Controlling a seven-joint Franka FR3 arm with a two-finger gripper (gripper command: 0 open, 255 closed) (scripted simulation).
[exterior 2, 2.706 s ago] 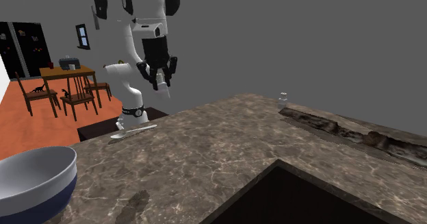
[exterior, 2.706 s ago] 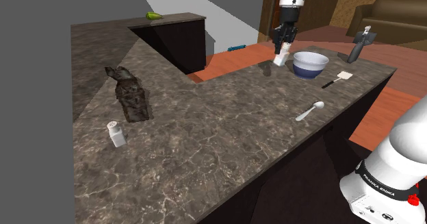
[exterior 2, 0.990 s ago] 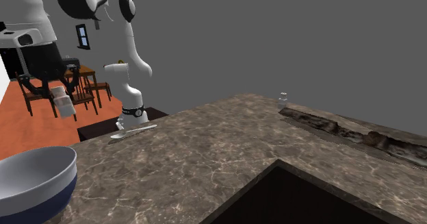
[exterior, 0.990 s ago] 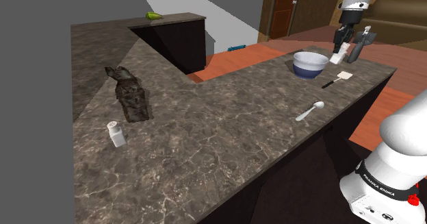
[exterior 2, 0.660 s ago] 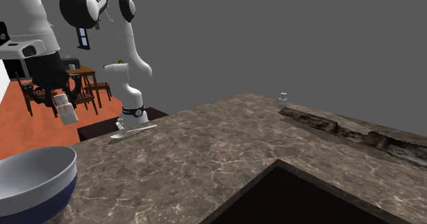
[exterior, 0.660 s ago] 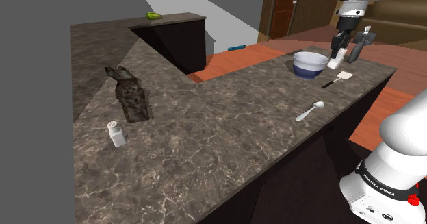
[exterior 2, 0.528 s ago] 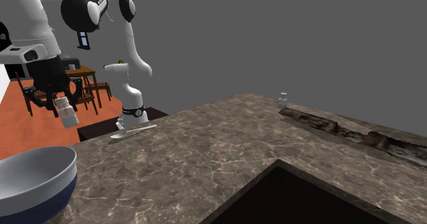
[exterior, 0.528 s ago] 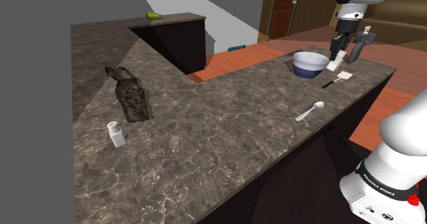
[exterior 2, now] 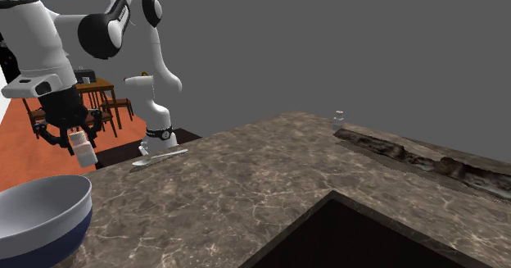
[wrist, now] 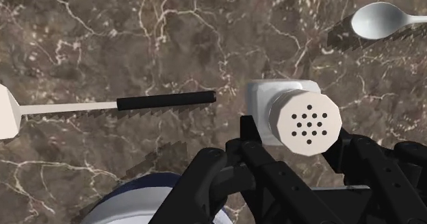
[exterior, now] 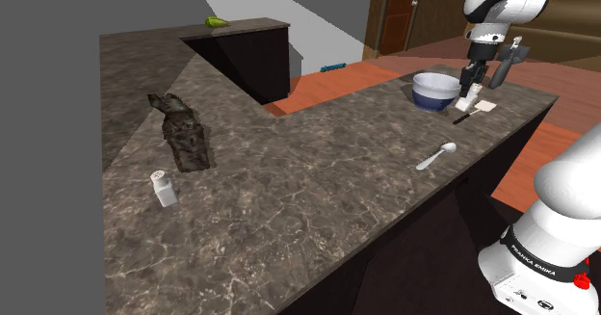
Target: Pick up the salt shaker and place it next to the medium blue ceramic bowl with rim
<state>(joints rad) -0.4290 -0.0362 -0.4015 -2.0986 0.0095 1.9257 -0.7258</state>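
My gripper (exterior: 471, 84) is shut on a white salt shaker (exterior: 466, 101) and holds it low over the dark marble counter (exterior: 327, 169), just off the shoulder view's right of the blue bowl with a white inside (exterior: 435, 90). In the wrist view the shaker's round perforated cap (wrist: 306, 123) sits clasped between the two black fingers (wrist: 257, 147), with the bowl's rim (wrist: 147, 201) close beside them. In the second exterior view the gripper (exterior 2: 72, 135) carries the shaker (exterior 2: 82, 146) above and behind the bowl (exterior 2: 41, 221).
A black-handled white spatula (exterior: 476, 111) lies close to the shaker, also seen as the spatula (wrist: 164, 101) in the wrist view. A spoon (exterior: 436, 156) lies nearer the stand. A second white shaker (exterior: 166, 189) and a dark lumpy object (exterior: 186, 135) stand far off. The counter's edge is close behind.
The arm carried the shaker from one side of the bowl over to the other, then lowered it steadily toward the counter beside the spatula. The fingers stayed shut on it.
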